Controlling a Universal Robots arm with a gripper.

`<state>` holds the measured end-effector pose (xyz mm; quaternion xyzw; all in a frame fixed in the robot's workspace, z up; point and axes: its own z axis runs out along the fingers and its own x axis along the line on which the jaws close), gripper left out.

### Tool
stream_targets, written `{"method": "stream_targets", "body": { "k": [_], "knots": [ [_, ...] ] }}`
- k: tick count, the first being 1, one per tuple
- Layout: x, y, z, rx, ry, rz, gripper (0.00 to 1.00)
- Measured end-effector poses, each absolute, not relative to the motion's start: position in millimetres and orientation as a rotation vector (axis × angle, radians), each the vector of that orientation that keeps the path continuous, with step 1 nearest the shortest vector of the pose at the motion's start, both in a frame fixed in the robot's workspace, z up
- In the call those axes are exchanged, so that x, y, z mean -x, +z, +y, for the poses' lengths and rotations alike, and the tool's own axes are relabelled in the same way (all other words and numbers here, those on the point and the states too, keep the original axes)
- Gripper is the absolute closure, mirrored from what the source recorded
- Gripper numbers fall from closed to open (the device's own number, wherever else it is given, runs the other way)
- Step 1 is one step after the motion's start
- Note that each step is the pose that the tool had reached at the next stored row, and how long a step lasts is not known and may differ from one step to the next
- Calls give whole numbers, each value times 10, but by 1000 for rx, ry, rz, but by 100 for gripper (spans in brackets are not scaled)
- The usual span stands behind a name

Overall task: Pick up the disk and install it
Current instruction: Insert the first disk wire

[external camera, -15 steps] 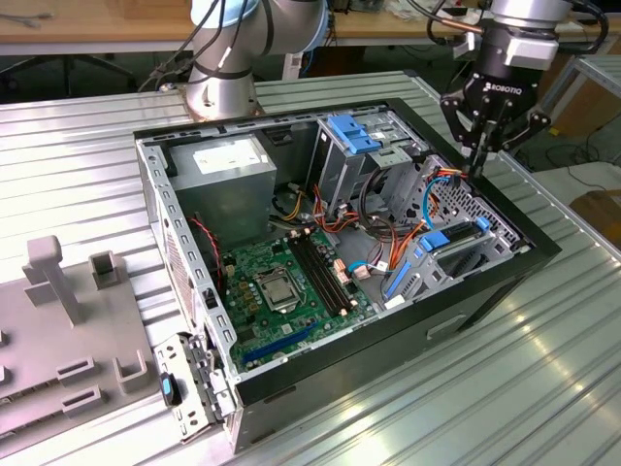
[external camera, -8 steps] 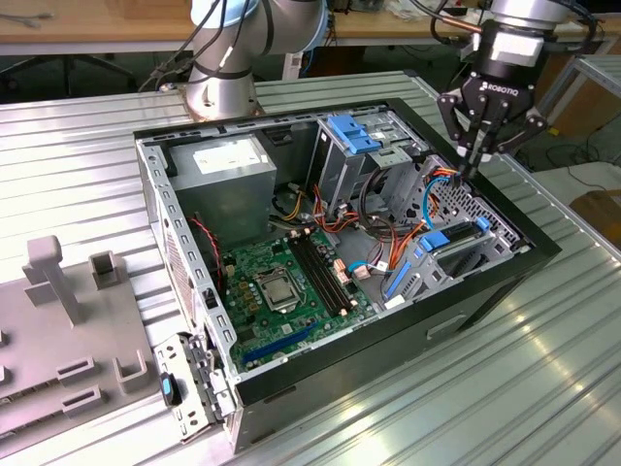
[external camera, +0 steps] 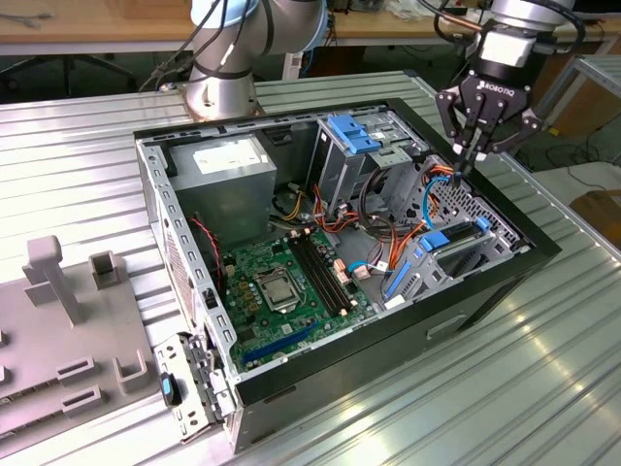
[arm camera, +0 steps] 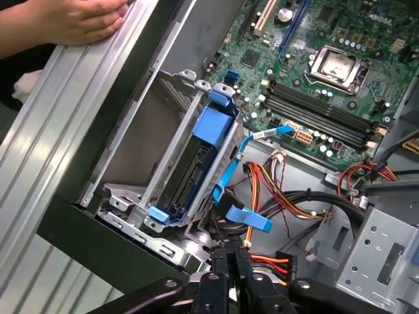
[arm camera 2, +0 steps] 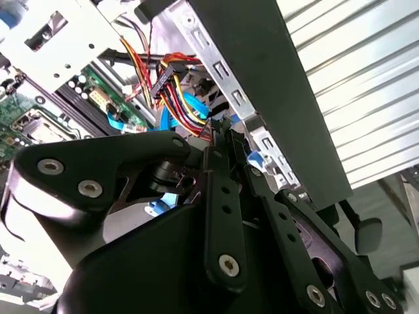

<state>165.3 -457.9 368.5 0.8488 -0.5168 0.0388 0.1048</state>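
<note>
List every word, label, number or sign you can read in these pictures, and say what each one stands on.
On the power supply box, a white label: print too small to read.
On the body of the gripper, white lettering: a maker's mark, left unquoted.
On the blue cable, a white tag: too small to read.
On the circuit board, white markings: too small to read.

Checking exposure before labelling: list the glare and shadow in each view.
Exterior view: glare streaks on the table at the exterior view's right, case interior evenly lit. Second wrist view: table washed out white. First wrist view: cage interior in shade, motherboard well lit.
</note>
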Motion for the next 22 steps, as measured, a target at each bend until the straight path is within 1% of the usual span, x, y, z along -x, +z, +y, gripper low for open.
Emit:
{"method": "stream_targets", "body": {
  "k": [2, 9, 14, 20, 21, 22],
  "knots": [
    [-1653, 3688, -4586, -2508, 130, -1532, 84],
    [-1653, 3730, -4621, -2518, 133, -1541, 84],
    [-1654, 3731, -4755, -2510, 131, -1555, 84],
    [-1654, 3700, -4764, -2411, 115, -1697, 84],
    [-1654, 3699, -4764, -2403, 116, -1710, 84],
    [-1654, 3698, -4765, -2406, 131, -1718, 84]
  ]
}}
